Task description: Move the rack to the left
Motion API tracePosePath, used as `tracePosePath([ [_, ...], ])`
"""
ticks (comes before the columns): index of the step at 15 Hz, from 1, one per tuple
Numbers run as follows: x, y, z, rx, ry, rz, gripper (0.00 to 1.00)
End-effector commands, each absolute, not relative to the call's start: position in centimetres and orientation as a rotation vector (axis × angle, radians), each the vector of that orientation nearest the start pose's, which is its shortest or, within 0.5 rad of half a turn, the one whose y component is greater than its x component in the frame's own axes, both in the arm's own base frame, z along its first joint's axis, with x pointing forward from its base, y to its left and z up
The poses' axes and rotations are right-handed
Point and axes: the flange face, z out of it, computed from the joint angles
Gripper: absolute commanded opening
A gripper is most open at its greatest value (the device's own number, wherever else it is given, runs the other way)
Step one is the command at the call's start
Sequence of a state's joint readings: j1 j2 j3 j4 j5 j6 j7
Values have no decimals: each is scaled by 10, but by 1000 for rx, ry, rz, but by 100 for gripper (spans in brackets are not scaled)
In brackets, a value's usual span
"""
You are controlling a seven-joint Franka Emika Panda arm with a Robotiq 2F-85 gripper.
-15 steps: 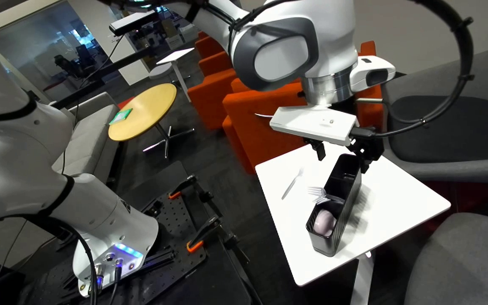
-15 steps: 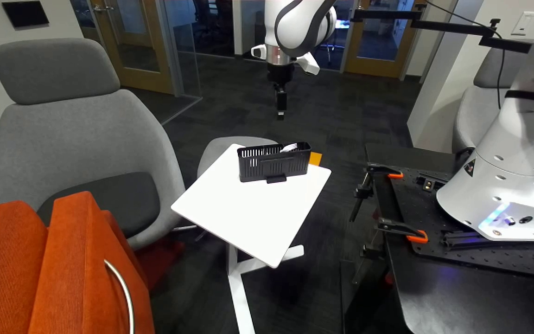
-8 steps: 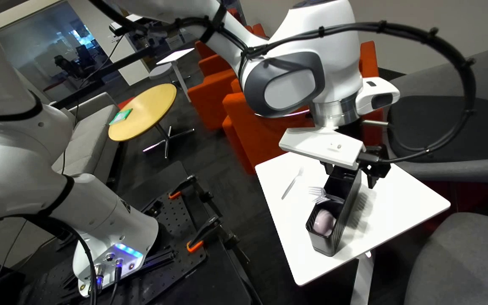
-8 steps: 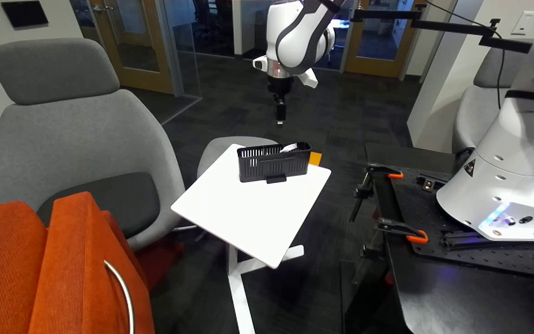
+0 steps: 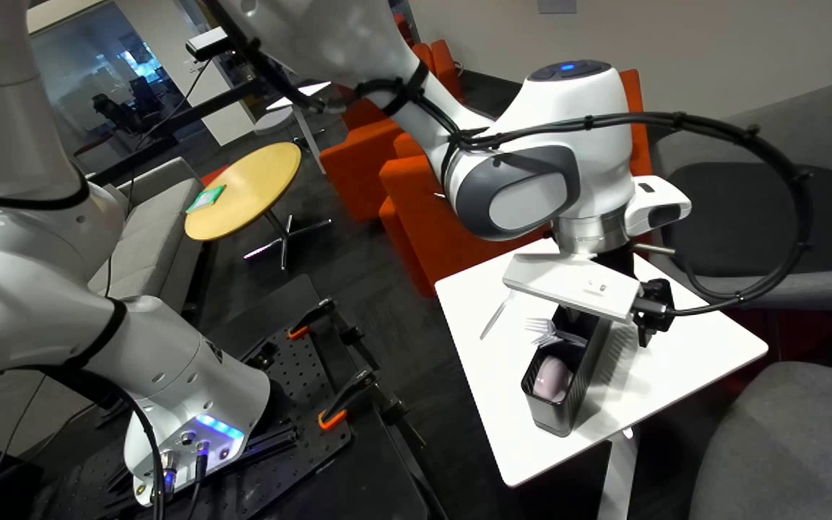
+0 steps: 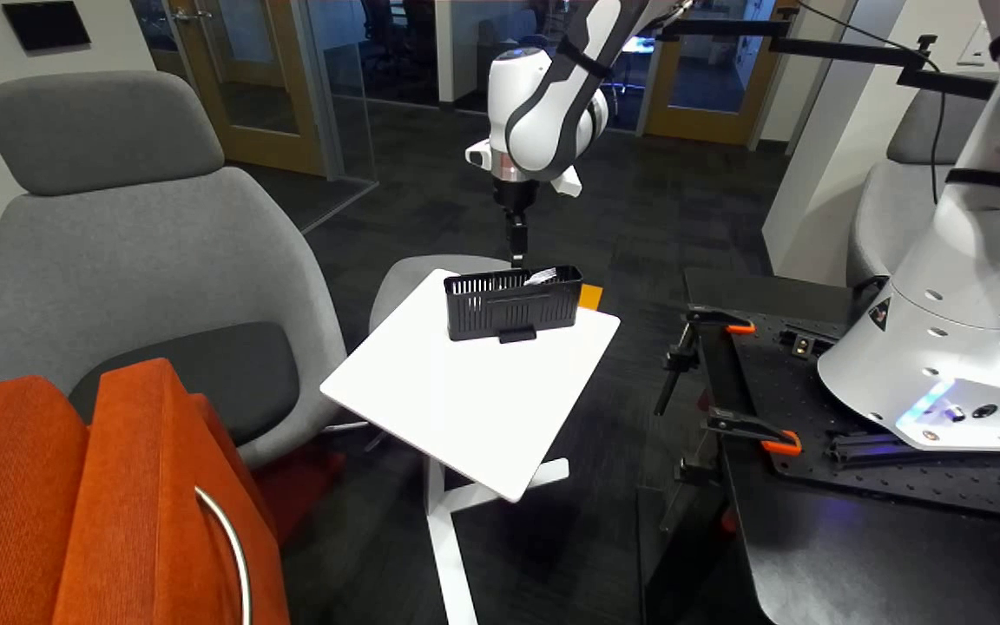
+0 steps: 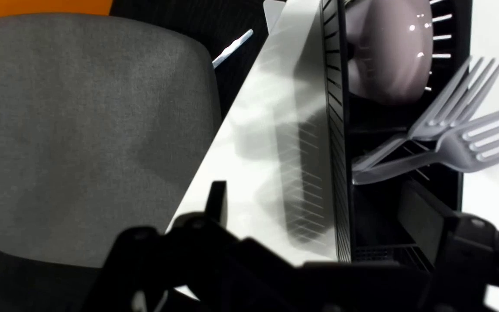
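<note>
The rack is a long black box with slotted walls; it stands upright on the white table in both exterior views (image 5: pixel 553 419) (image 6: pixel 513 308). Its slotted side wall (image 7: pixel 339 143) shows in the wrist view. It holds a pinkish rounded object (image 7: pixel 390 52) and clear plastic forks (image 7: pixel 453 151) leaning over its rim. My gripper (image 7: pixel 320 210) is open around one long side wall: one finger over the table outside, the other over the rack's inside. The fingers look apart from the wall. In an exterior view my gripper (image 6: pixel 517 258) is at the rim; the wrist camera hides the rack's far end (image 5: pixel 600 336).
The rack stands on a small white table (image 5: pixel 647 390). A clear plastic utensil (image 5: pixel 495 318) lies on the table beside the rack. Grey chairs (image 5: pixel 784 440) and an orange armchair (image 6: pixel 144 486) stand close to the table. The robot's black base table (image 6: pixel 856 521) carries clamps (image 6: pixel 752 431).
My open gripper has come down from above the rack to its rim, with one finger on each side of a long wall. The rack and its contents have not moved.
</note>
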State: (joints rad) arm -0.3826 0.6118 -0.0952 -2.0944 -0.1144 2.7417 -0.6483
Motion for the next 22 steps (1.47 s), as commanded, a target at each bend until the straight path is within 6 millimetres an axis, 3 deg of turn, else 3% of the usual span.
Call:
tracePosePath([
  [1,529,-266,113,-3218,-522,47,100],
  [6,539,-262,95,-3215,-561,69,100],
  [7,541,-262,93,-3215,-571,72,90],
  [8,542,-261,90,-3213,-583,76,74],
  [17,548,-255,78,-3215,-602,108,5],
  [18,548,-255,78,-3214,-603,108,0],
  [22,549,-248,90,-3219,-641,117,1],
])
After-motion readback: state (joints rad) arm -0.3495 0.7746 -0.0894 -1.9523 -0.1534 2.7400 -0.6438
